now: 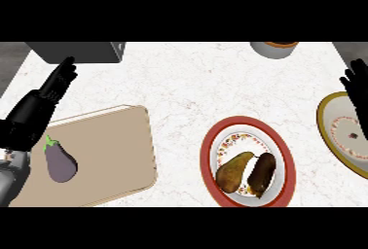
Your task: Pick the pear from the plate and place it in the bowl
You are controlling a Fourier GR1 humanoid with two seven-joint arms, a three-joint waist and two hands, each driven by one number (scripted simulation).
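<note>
While the pear (234, 171) lies on the red-rimmed plate (282, 146) beside a darker fruit (262, 172) | left hand (56, 83) open, fingers straight, holding nothing (raised over the worktop (187, 82)) | right hand (357, 90) open above the yellow-rimmed bowl (327, 127) | eggplant (59, 162) on cutting board (122, 146).

No writing, label, brand, number or sign can be read anywhere. The red-rimmed plate (282, 151) near the counter's front edge bears only a band of small coloured flecks round its inner ring, a pattern and not letters. The gold-rimmed bowl (328, 127) at the counter's right edge shows a ring of tiny red dots and a dark speck inside, too small to make out as any mark.
</note>
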